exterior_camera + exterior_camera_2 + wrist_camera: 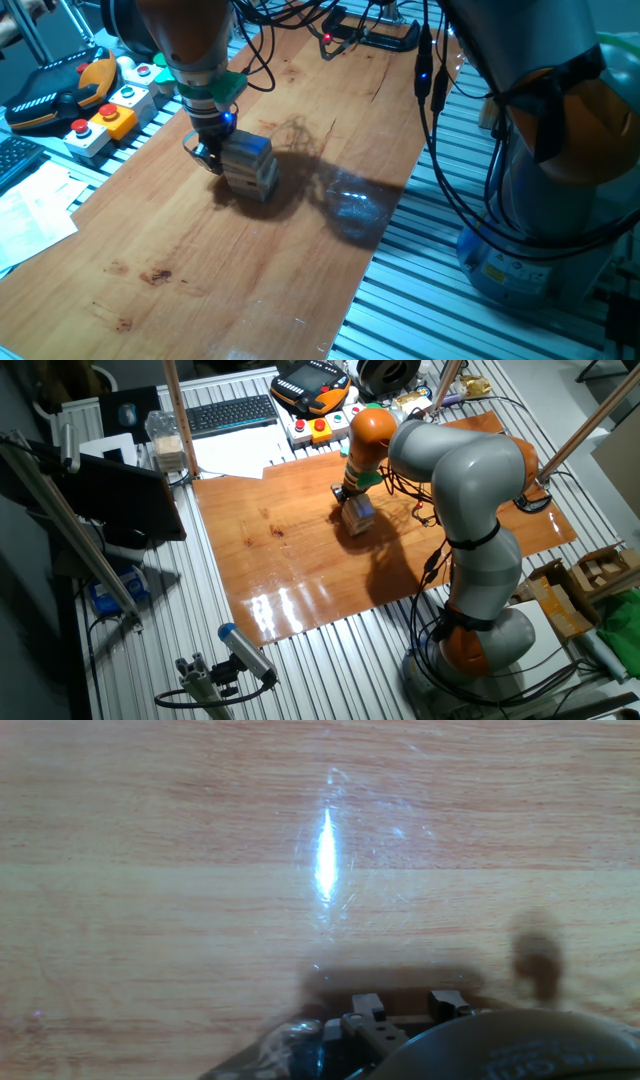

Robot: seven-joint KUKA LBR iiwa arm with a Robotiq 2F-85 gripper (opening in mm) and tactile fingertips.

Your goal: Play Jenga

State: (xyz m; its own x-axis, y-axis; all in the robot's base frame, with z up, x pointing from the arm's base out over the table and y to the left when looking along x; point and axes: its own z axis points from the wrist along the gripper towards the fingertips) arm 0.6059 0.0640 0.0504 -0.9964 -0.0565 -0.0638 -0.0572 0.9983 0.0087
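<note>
The Jenga tower [252, 165] is a small stack of pale wood blocks standing on the wooden board [230, 280]; in the other fixed view it shows as a small stack [359, 514] just below the hand. My gripper [205, 152] is low beside the tower's left side, very close to it or touching it. Seen from the other side, the gripper [345, 494] sits at the tower's far edge. The hand view shows only bare wood and the gripper [408, 1006] with two dark fingertips [367, 1007] at the bottom; the tower is out of that view. Whether the fingers are open or shut does not show.
Coloured push-button boxes [105, 122] and an orange-black teach pendant [55, 95] lie off the board's left edge, with papers [30, 212] nearer the front. A keyboard [232, 415] lies beyond the board. A black clamp [365, 35] sits at the far end. My own base [480, 645] stands beside the board.
</note>
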